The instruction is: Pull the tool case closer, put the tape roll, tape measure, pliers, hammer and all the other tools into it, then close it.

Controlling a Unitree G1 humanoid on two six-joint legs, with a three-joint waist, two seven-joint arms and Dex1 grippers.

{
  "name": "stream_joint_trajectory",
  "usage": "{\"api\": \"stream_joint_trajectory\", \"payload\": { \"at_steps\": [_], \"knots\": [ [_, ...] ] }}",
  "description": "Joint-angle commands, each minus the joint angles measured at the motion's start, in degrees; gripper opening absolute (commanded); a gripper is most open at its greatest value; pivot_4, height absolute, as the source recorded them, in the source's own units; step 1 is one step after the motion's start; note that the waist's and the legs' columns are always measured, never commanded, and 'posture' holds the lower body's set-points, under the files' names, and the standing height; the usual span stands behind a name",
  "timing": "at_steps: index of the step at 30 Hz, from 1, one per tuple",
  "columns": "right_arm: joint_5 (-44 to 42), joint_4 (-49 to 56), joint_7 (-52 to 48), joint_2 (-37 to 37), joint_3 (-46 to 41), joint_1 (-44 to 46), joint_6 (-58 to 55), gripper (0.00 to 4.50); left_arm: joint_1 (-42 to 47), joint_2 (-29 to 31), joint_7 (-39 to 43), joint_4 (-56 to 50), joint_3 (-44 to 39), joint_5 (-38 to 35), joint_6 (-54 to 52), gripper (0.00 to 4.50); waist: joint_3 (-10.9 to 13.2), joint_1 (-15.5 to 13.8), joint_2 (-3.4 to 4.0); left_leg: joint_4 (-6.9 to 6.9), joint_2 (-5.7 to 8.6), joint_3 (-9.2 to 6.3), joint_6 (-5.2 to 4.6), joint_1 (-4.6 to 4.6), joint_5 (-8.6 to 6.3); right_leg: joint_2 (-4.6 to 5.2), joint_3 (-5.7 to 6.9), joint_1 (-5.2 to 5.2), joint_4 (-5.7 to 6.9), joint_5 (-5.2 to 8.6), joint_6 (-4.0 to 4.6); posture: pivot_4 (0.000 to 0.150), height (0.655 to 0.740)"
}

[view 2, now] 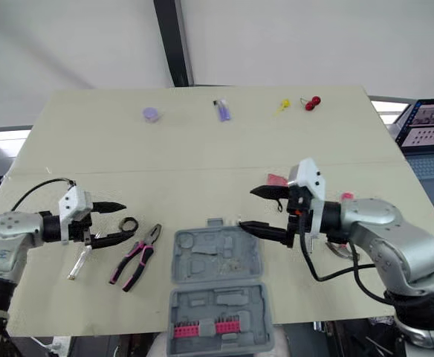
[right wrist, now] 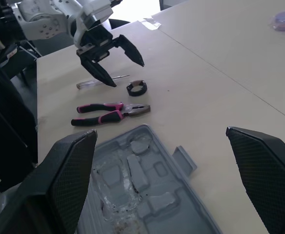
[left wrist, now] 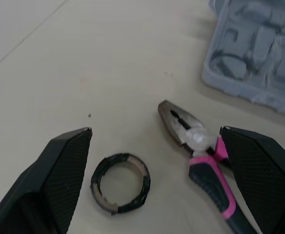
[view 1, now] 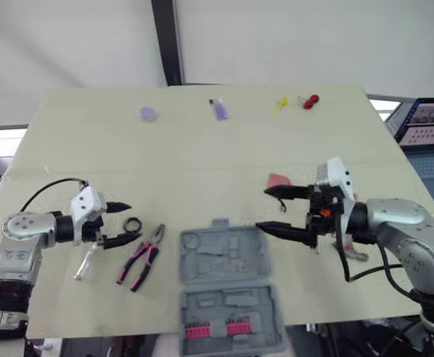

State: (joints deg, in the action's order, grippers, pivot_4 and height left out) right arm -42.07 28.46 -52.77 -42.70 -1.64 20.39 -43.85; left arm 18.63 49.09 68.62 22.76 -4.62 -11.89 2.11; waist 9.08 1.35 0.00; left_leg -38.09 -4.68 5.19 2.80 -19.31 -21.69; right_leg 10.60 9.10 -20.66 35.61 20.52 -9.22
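Tools wait on a pale table [view 1: 202, 156] as the grey tool case [view 1: 228, 256] lies open at the lower centre of the frame. Its hinged half, which carries a pink bit strip [view 1: 217, 329], is nearest the bottom edge. At lower left, the left gripper [view 1: 131, 222] hangs with its fingers spread wide and holds nothing. The black tape roll [left wrist: 120, 184] lies on the table between its two fingertips, with no contact visible. The pink-handled pliers [view 1: 144, 256] lie just right of the roll, between it and the case, their nose pointing toward the upper right. A clear-handled screwdriver [view 1: 85, 262] rests below the left gripper. At right of centre, the right gripper [view 1: 262, 208] is also spread and empty, beside the case's upper right corner. A red patch [view 1: 279, 179] lies on the table just behind it. Along the top of the frame sit a purple disc [view 1: 149, 113], a small purple item [view 1: 219, 110], a yellow item [view 1: 281, 104] and a red one [view 1: 311, 101].
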Motion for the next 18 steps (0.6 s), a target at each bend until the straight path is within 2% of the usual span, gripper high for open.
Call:
{"api": "stream_joint_trajectory", "payload": {
  "at_steps": [1, 4, 6, 9, 14, 16, 18],
  "knots": [
    [1.24, 4.0, 1.45, 1.31, 3.75, 1.28, 0.69, 4.48, 1.71, 0.95, 2.4, 3.09, 0.55, 0.8, 3.22, 4.5, 0.0, 0.1, 0.0, 0.0, 0.0, 0.0, 0.0, 0.0, 0.0, 0.0, 0.0, 0.0, 0.0, 0.0, 0.0, 0.15, 0.74],
    [4.5, 4.16, 1.95, 2.21, 7.76, 1.23, 2.17, 4.48, 2.82, 1.11, 3.81, 4.73, 0.43, 0.22, 3.95, 4.5, -0.01, 0.24, -0.01, 0.0, 0.0, 0.0, 0.0, 0.0, 0.0, 0.0, 0.02, -0.02, 0.04, 0.0, 0.0, 0.15, 0.74],
    [6.11, 3.53, 2.27, 3.0, 9.31, 1.07, 3.04, 4.5, 3.08, 1.42, 4.64, 5.57, 0.38, 0.26, 4.66, 4.01, -0.01, 0.23, -0.01, -0.01, 0.0, 0.0, 0.0, 0.0, 0.0, 0.0, 0.02, -0.03, 0.04, 0.0, 0.0, 0.15, 0.74],
    [7.79, 2.85, 2.62, 4.04, 10.86, 1.2, 3.73, 4.5, 3.42, 1.73, 4.27, 6.81, 0.3, 1.05, 5.3, 2.77, -0.01, 0.25, -0.02, -0.01, -0.01, 0.0, 0.0, 0.0, 0.0, 0.0, 0.02, -0.03, 0.04, 0.0, 0.0, 0.15, 0.74],
    [10.04, 1.36, 2.62, 5.35, 12.16, 1.41, 4.63, 4.5, 3.78, 2.1, 4.77, 8.92, 0.82, 1.98, 6.64, 2.77, -0.02, 0.26, -0.03, -0.01, 0.0, 0.0, 0.0, 0.01, 0.0, 0.0, 0.02, -0.03, 0.06, 0.0, 0.0, 0.15, 0.74],
    [10.73, 0.89, 2.68, 5.74, 12.47, 1.39, 5.0, 4.5, 3.96, 2.18, 4.98, 9.82, 0.84, 2.24, 7.64, 2.25, -0.02, 0.26, -0.03, -0.01, 0.0, 0.0, 0.0, 0.01, 0.0, 0.0, 0.02, -0.03, 0.06, 0.0, 0.0, 0.15, 0.74],
    [11.34, 0.38, 2.84, 6.28, 12.69, 1.48, 5.3, 4.5, 4.31, 2.23, 5.35, 10.78, 1.05, 2.57, 8.21, 1.39, -0.02, 0.26, -0.04, -0.01, 0.0, 0.0, 0.0, 0.01, 0.0, 0.0, 0.03, -0.03, 0.06, 0.0, 0.0, 0.15, 0.74]
  ]
}}
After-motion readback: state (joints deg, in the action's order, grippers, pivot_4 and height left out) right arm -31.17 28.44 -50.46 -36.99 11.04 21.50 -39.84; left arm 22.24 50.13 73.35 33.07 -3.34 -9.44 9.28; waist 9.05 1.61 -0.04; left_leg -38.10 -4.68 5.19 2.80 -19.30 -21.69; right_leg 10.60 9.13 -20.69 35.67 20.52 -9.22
